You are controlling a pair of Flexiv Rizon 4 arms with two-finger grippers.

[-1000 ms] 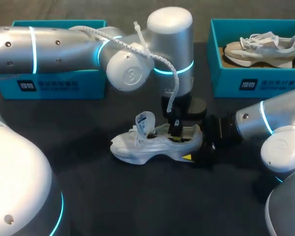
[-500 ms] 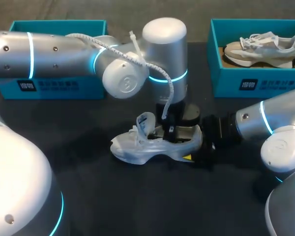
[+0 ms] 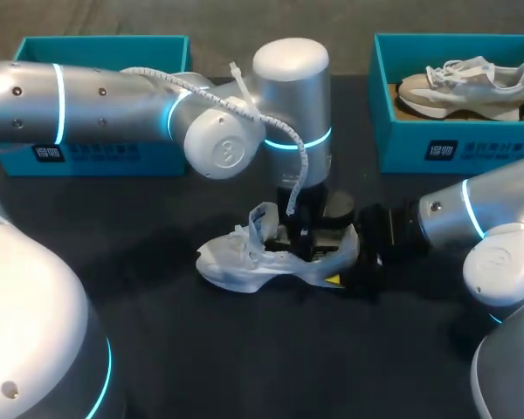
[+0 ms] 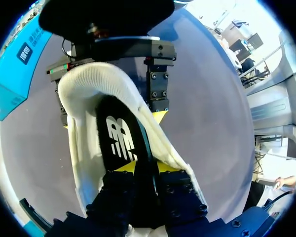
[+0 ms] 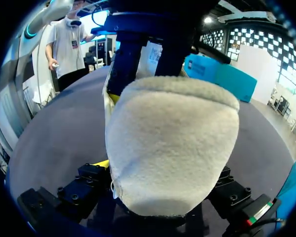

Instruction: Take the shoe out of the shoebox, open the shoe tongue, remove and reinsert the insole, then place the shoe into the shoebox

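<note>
White shoe (image 3: 244, 262): lies on its sole on the dark tabletop (image 3: 244, 358), between the two arms and outside both boxes, toe toward the robot's left, tongue (image 3: 262, 218) pulled up and open.
Insole (image 4: 119, 140): black with a white mark, lying inside the shoe's opening, its near end raised between the left fingers.
Left gripper (image 4: 144, 168): points down into the shoe's opening, its yellow-tipped fingers close together and clamped on the insole's edge.
Right gripper (image 3: 349, 259): slanting down at the heel, one finger on each side, gripping the shoe.
Left shoebox (image 3: 100, 153): teal, at the far edge behind the left arm.
Right shoebox (image 3: 454, 144): teal, far right, holding a beige shoe (image 3: 463, 87).
</note>
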